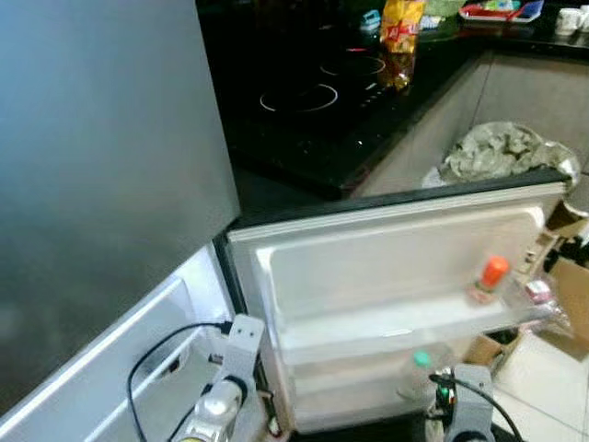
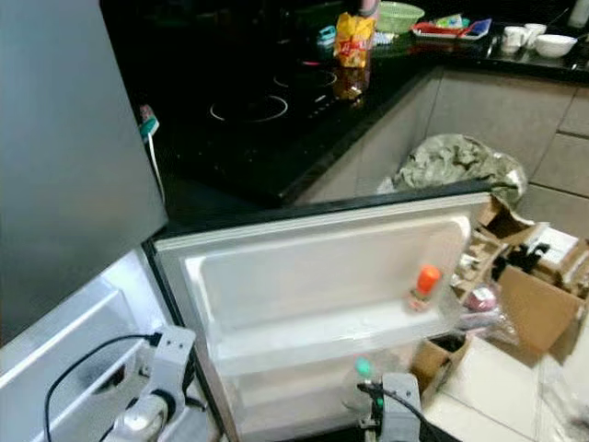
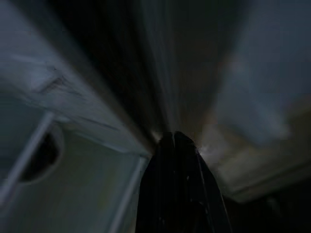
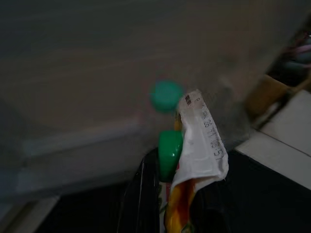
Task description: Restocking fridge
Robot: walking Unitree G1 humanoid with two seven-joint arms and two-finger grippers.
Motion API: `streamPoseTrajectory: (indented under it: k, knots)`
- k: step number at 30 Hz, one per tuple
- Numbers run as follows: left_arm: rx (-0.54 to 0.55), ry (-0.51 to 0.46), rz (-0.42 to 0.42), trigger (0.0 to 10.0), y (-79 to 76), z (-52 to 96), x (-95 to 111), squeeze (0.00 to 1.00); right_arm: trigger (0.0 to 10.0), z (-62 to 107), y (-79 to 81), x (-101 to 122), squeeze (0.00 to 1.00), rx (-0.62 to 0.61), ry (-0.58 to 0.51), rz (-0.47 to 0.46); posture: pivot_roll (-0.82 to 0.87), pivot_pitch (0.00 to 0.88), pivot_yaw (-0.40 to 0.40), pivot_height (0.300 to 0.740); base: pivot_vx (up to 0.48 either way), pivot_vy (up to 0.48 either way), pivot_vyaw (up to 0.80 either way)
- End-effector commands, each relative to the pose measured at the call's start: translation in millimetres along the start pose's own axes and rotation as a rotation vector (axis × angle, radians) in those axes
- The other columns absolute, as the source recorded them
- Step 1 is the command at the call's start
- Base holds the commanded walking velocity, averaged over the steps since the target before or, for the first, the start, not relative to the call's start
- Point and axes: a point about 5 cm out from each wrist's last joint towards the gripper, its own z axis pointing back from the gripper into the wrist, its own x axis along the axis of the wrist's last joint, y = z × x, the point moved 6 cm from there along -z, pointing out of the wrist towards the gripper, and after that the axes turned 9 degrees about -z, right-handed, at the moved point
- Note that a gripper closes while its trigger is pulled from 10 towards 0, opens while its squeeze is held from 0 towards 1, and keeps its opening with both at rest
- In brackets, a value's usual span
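Silver arms w/ grey wrist blocks, black cables, black gripper (image 3: 177, 145) fingers.

The right gripper (image 4: 167, 194) is closed on a green-capped pouch (image 4: 194, 160), upright between its fingers. Just ahead of it stands a green-capped bottle (image 1: 416, 373) in the open fridge door (image 1: 386, 267); farther up, an orange-capped bottle (image 1: 488, 279).

Black induction cooktop (image 1: 308, 97) on a dark counter at 12 o'clock. Yellow-and-red snack bag (image 1: 400, 37) upright at 1 o'clock; green basket (image 2: 398, 16) and white cups (image 2: 529, 37) beyond. Crumpled grey-green cloth (image 2: 456, 161) at 2 o'clock; cardboard boxes (image 2: 529, 304) on the tiled floor at 4 o'clock.
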Motion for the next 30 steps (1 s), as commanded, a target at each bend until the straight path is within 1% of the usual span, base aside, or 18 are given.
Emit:
streamPoseTrajectory:
  k: [1,7,11,12,15,16,18,23,27,28,30]
  knots:
    - [0.01,0.017,-0.009,10.0,2.7,3.0,-8,0.0,10.0,0.4,0.4,2,0.0,0.008,-0.014,0.013,-0.08,0.031,0.067,0.74,0.0,0.0,0.0]
    - [0.004,0.0,0.0,10.0,-0.3,4.3,-7,0.0,10.0,0.6,2.7,3,0.0,0.038,-0.016,0.039,-0.07,0.033,0.056,0.74,0.0,0.0,0.0]
    - [0.002,0.001,0.008,10.0,-2.3,6.2,-10,0.0,10.0,0.6,22.7,4,0.0,0.15,-0.018,0.117,-0.07,0.034,0.038,0.74,0.0,0.0,0.0]
    - [0.002,0.001,0.008,10.0,-2.3,6.2,-10,0.0,10.0,0.6,22.7,4,0.0,0.15,-0.018,0.117,-0.07,0.034,0.038,0.74,0.0,0.0,0.0]
    - [0.009,0.012,0.011,10.0,-2.0,6.4,-12,0.0,10.0,-0.5,36.8,9,0.0,0.217,-0.027,0.16,-0.07,0.035,0.017,0.74,0.0,0.0,0.0]
    - [0.009,0.012,0.011,10.0,-2.0,6.4,-12,0.0,10.0,-0.5,36.8,9,0.0,0.217,-0.027,0.16,-0.07,0.035,0.017,0.74,0.0,0.0,0.0]
    - [0.013,0.014,0.013,10.0,-1.6,7.1,-13,0.0,10.0,-1.7,46.6,12,0.0,0.26,-0.028,0.175,-0.06,0.035,0.002,0.74,0.0,0.0,0.0]
    - [0.004,0.015,0.016,10.0,-1.7,9.7,-17,0.0,10.0,-2.7,58.2,17,0.0,0.304,-0.031,0.149,-0.05,0.041,0.011,0.74,0.0,0.0,0.0]
    - [-0.008,0.015,0.027,10.0,-2.2,11.2,-19,0.0,10.0,-0.7,62.1,16,0.0,0.32,-0.04,0.122,-0.05,0.046,0.02,0.74,0.0,0.0,0.0]
    - [-0.02,0.032,0.025,10.0,-2.7,11.6,-23,0.0,10.0,0.6,63.3,14,0.0,0.325,-0.041,0.091,-0.05,0.049,0.03,0.74,0.0,0.0,0.0]
    - [-0.02,0.032,0.025,10.0,-2.7,11.6,-23,0.0,10.0,0.6,63.3,14,0.0,0.325,-0.041,0.091,-0.05,0.049,0.03,0.74,0.0,0.0,0.0]
